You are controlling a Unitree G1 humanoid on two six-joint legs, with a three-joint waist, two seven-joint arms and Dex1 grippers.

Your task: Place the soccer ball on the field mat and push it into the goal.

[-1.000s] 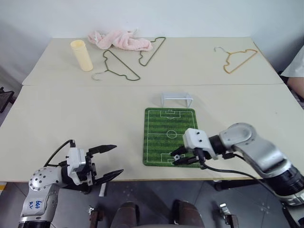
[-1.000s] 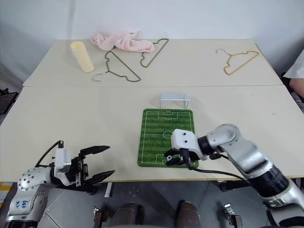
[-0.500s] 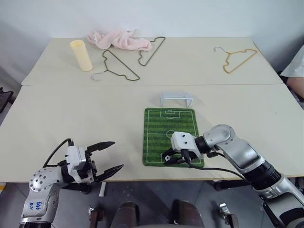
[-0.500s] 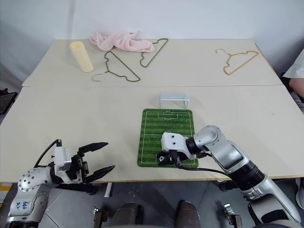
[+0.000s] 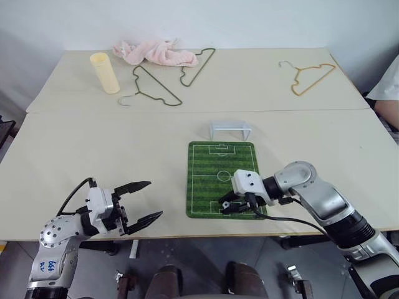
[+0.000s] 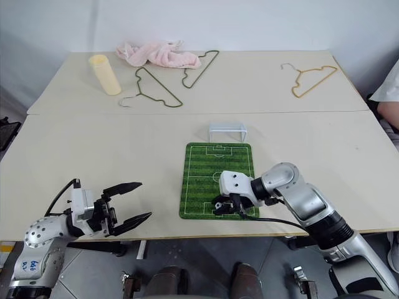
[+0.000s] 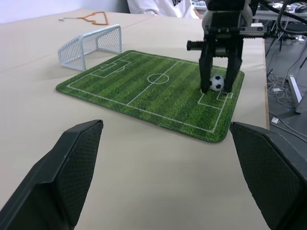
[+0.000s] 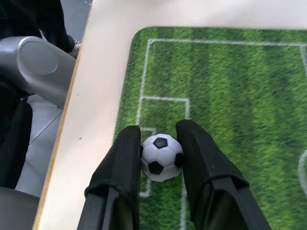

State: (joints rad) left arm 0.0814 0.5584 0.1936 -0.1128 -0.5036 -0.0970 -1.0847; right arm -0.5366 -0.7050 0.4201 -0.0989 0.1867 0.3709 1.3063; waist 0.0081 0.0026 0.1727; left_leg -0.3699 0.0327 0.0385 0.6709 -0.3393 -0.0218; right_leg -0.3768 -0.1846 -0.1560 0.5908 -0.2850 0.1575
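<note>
My right tool [image 8: 160, 143] pinches the soccer ball [image 8: 161, 156] on the field mat [image 7: 158, 91], at the end farthest from the goal [image 7: 91, 45]; my left tool [image 5: 142, 202] gapes wide.

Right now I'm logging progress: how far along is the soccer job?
Placing looks nearly done: the soccer ball sits on the field mat at its near penalty box, with the right gripper shut on it. The left gripper hangs open off the mat. Releasing it and pushing it into the goal remain.
</note>
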